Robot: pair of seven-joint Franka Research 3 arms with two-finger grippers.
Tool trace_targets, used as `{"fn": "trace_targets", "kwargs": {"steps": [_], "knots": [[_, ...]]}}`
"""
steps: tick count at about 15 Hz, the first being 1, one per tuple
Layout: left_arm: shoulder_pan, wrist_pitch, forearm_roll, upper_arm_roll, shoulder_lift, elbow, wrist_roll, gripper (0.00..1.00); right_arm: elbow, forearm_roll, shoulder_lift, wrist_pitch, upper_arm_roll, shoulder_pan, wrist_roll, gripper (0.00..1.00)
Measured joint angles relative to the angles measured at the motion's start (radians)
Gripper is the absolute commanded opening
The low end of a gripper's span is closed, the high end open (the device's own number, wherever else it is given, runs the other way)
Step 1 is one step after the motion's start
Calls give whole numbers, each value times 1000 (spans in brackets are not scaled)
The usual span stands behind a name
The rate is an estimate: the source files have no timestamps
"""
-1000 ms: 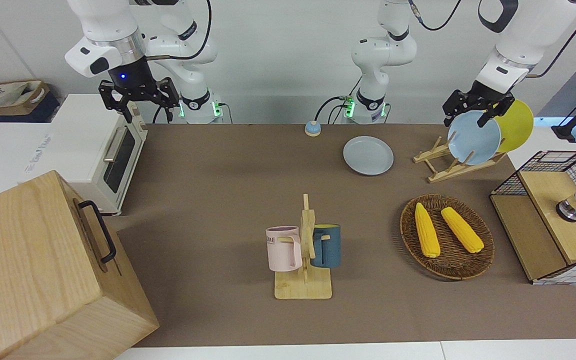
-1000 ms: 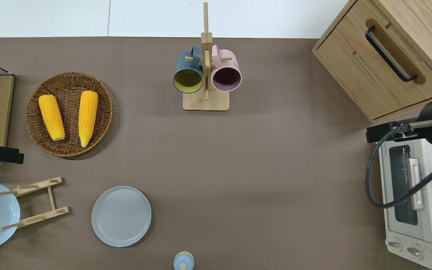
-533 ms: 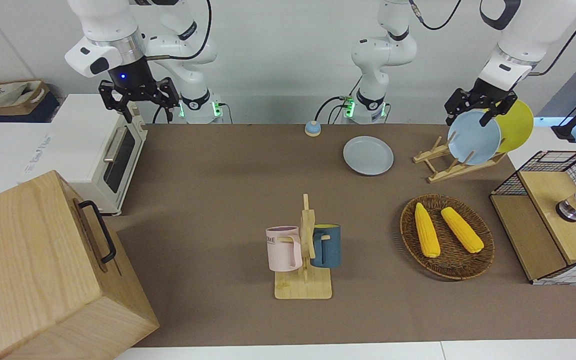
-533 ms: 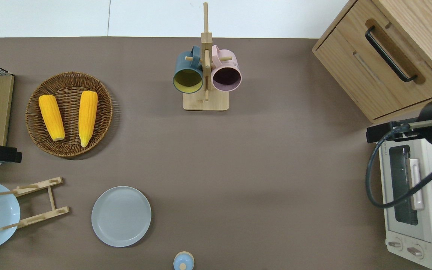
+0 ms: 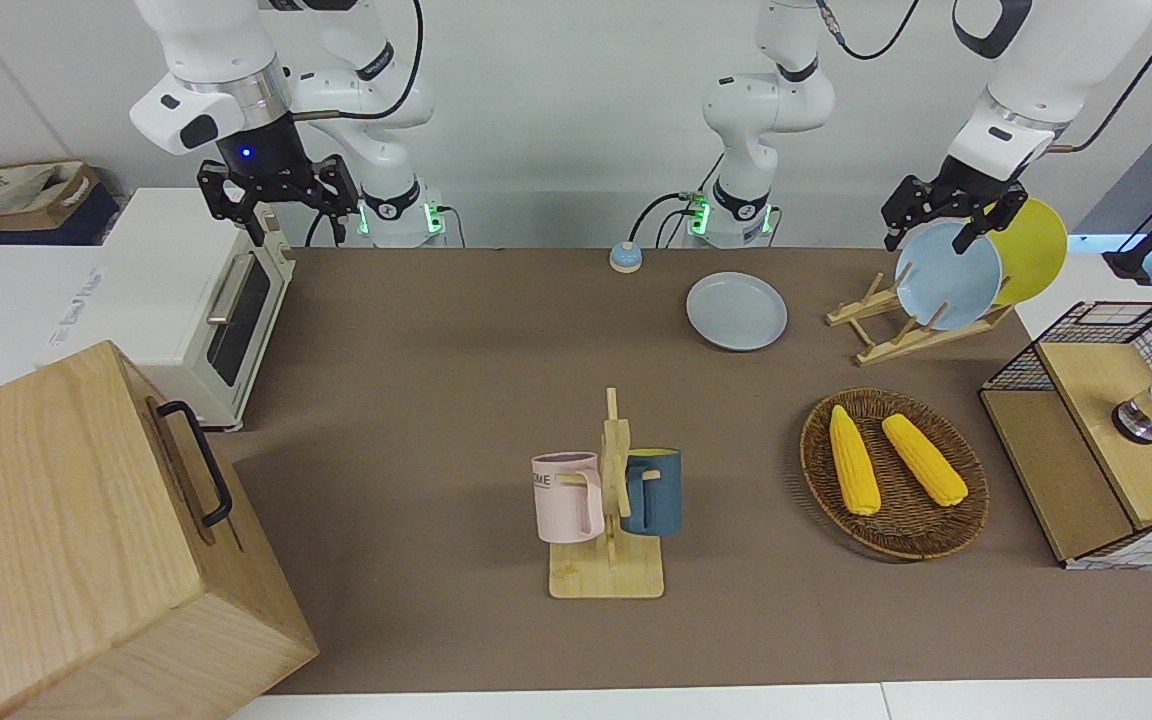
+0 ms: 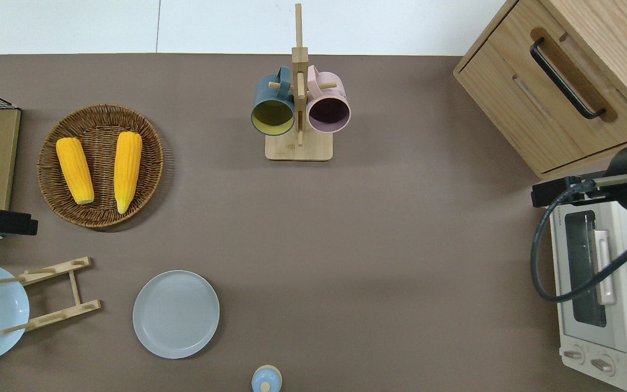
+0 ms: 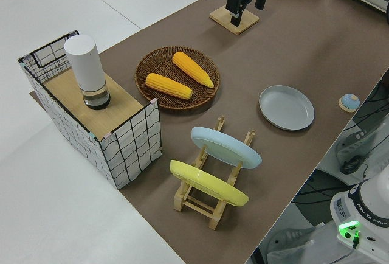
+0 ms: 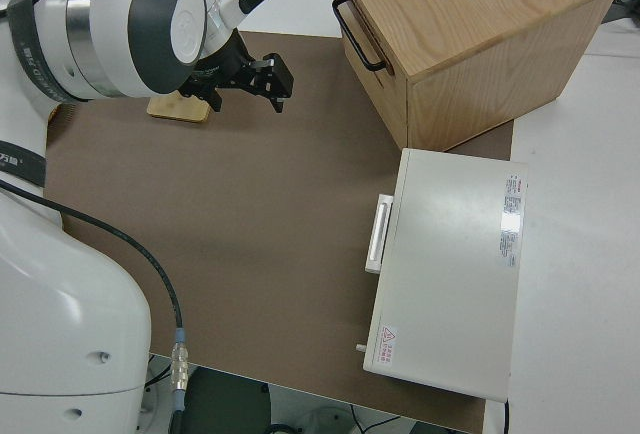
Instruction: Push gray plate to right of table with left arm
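Near the robots' edge of the table (image 6: 379, 261), the gray plate (image 6: 176, 314) is seen lying flat on the brown surface, untouched by either gripper. The wooden plate rack (image 6: 69, 269) is taken as the landmark: the gray plate lies just beside it, toward the right arm's end of the table and apart from it. On the rack a sky-blue plate (image 5: 946, 275) and a yellow plate (image 5: 1034, 250) are propped on edge, tilted, the yellow one nearer the left arm's end of the table. Farther from the robots than the rack, a wicker tray (image 6: 153, 163) is set with two corn cobs (image 6: 128, 170) lying in it side by side. A small blue bell (image 6: 266, 379) is placed toward the right arm's end from the rack, past the gray plate and at the table's edge nearest the robots. Well apart from the rack, farther from the robots and toward the right arm's end, a mug rack (image 6: 298, 109) is seen with a dark blue mug (image 6: 273, 104) and a pink mug (image 6: 328, 105) hung on it.

The left gripper (image 5: 946, 215) is held up in the air with its fingers spread apart and nothing between them; in the overhead view it is found at the left arm's end of the table, between the rack and the wicker tray. The right arm is parked, its gripper (image 5: 276, 200) likewise spread open and empty.
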Motion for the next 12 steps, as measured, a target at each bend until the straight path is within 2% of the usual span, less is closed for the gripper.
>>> {"fn": "trace_targets", "kwargs": {"steps": [6,9,12], "knots": [[-1,-16,0,-1,-26,-12,-28,998,0,0,0,0,0,0,0,983],[-4,-30,0,-4,-92,-70,-32,995,0,0,0,0,0,0,0,983],[-12,-33,0,-14,-187,-175,-54,993,0,0,0,0,0,0,0,983]]}}
